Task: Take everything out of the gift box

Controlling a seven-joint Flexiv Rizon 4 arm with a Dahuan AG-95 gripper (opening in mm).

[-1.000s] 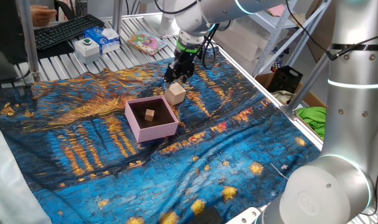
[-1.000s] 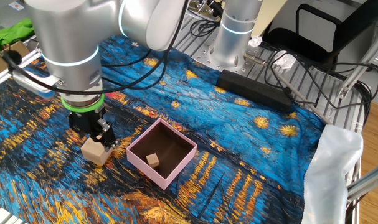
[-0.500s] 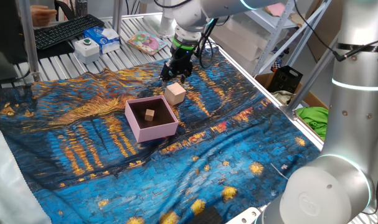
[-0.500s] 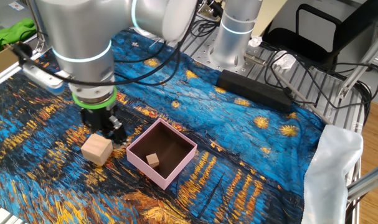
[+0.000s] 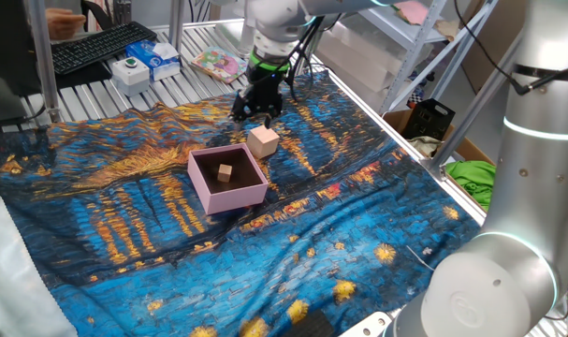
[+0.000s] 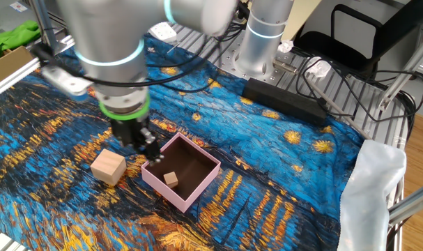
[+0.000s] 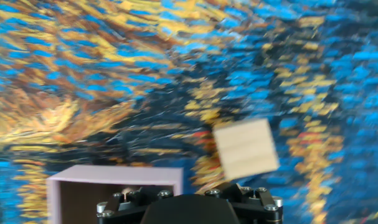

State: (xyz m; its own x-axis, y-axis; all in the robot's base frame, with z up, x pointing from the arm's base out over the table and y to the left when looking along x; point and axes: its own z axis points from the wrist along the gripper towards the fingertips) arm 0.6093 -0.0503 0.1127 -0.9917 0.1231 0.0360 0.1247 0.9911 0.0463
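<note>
The pink gift box (image 5: 205, 193) stands on the painted cloth with its dark inside showing. A small tan cube (image 5: 225, 171) lies in it, also seen in the other fixed view (image 6: 171, 179). The larger tan block (image 5: 263, 140) rests on the cloth just outside the box (image 6: 192, 202); the other fixed view has this block (image 6: 108, 167) left of the box. My gripper (image 5: 251, 113) hangs above the cloth between block and box, open and empty. The hand view shows the block (image 7: 246, 148), the box rim (image 7: 114, 179), and part of my gripper.
A blue and yellow painted cloth (image 5: 124, 243) covers the table in folds. At the back are a keyboard (image 5: 101, 45), a blue-and-white carton (image 5: 162, 58) and a colourful book (image 5: 218, 64). A black power brick (image 6: 284, 101) lies near the arm's base.
My gripper has risen off the larger block and moved sideways toward the box. The block stays where it lay on the cloth.
</note>
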